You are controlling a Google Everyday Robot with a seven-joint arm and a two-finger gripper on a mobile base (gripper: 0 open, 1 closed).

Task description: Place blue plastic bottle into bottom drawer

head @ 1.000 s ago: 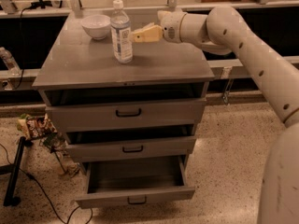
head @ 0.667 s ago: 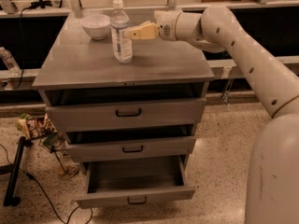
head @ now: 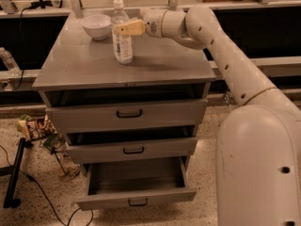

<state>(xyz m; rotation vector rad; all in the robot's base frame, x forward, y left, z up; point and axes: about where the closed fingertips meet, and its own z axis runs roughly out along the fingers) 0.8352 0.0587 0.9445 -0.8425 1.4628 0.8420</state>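
The blue plastic bottle (head: 122, 37), clear with a white cap and a white-and-blue label, stands upright on the grey cabinet top (head: 160, 65), right of a white bowl (head: 96, 25). My gripper (head: 128, 28) reaches in from the right and is at the bottle's upper part, overlapping its shoulder. The bottom drawer (head: 136, 200) is pulled out wide and looks empty inside. The two drawers above it are each open a little.
My white arm (head: 221, 51) stretches over the cabinet's right side and my body (head: 258, 168) stands at its right front. A small clear bottle (head: 9, 62) sits on the left ledge. Snack bags (head: 35, 126), a black stand and cables lie on the floor at the left.
My gripper has moved left from beside the bottle to its upper part. The bottle still stands in the same place. The drawers have not moved.
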